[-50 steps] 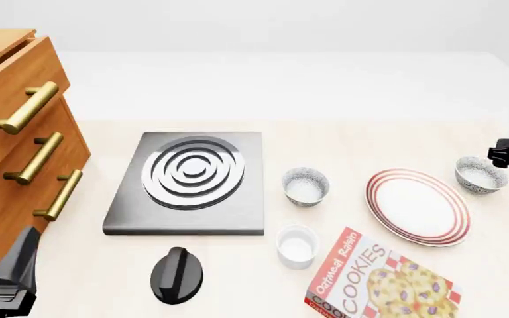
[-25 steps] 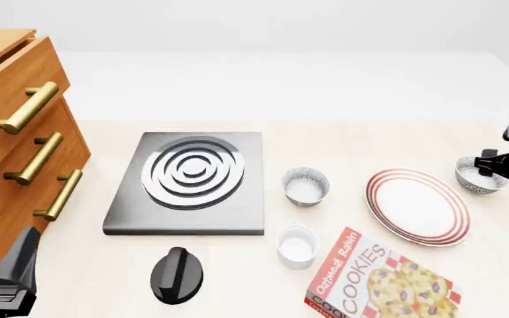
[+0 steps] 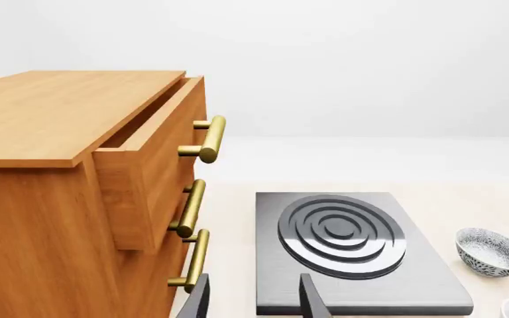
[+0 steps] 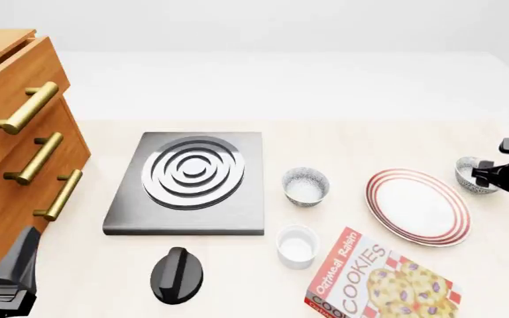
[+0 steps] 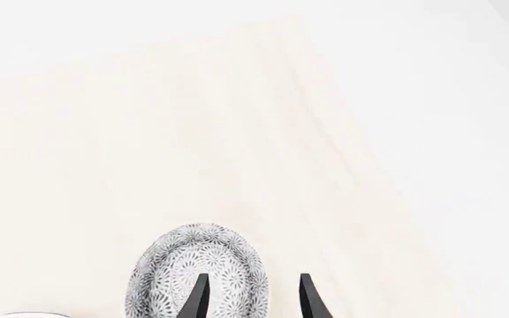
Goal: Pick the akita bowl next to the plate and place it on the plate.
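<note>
The akita bowl (image 4: 468,173), speckled grey with a white inside, stands just right of the plate (image 4: 418,207), a large white plate with red rings. My right gripper (image 4: 487,175) is down at the bowl's right side and covers part of it. In the right wrist view the right gripper (image 5: 252,299) is open and straddles the rim of the bowl (image 5: 193,268), one finger inside (image 5: 198,297) and the other outside. My left gripper (image 4: 14,273) rests low at the table's near left, and its wrist view shows the left gripper (image 3: 254,301) open with nothing between its fingers.
A look-alike speckled bowl (image 4: 305,185) stands left of the plate, with a white ramekin (image 4: 296,246) in front of it. A grey stove (image 4: 188,182), a black knob (image 4: 177,274), a cookies box (image 4: 376,279) and a wooden drawer cabinet (image 4: 20,152) fill the rest.
My right gripper has come down and moved left onto the bowl beside the plate, now hiding its right half. The left arm and all objects have stayed still.
</note>
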`<move>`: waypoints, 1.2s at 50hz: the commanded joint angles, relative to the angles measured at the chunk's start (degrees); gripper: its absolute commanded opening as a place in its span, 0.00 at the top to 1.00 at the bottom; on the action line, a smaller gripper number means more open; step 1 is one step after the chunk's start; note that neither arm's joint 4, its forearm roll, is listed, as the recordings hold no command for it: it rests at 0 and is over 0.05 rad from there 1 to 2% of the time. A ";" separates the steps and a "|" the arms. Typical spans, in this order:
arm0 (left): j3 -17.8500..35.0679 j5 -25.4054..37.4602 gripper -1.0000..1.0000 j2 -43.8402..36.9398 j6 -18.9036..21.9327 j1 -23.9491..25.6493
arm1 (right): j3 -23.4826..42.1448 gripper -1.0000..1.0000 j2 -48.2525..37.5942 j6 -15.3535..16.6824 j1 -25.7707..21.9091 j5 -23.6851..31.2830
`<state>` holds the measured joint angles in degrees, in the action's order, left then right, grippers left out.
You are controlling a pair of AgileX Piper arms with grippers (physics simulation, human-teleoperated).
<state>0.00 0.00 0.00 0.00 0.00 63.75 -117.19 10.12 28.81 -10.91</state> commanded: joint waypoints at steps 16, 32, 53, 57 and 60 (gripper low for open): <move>0.00 0.00 0.00 0.00 0.00 0.00 | 2.13 0.00 -4.93 -1.36 -0.10 0.84; 0.00 0.00 0.00 0.00 0.00 0.00 | 3.36 0.00 -7.24 -2.51 -0.94 2.08; 0.00 0.00 0.00 0.00 0.00 0.00 | 1.63 1.00 -4.10 -4.18 -1.42 1.70; 0.00 0.00 0.00 0.00 0.00 0.00 | 1.27 1.00 -2.98 -4.68 -1.94 1.87; 0.00 0.00 0.00 0.00 0.00 0.00 | 1.02 1.00 -2.44 -4.93 -2.18 1.87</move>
<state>0.00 0.00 0.00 0.00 0.00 66.89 -120.02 7.91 28.04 -9.69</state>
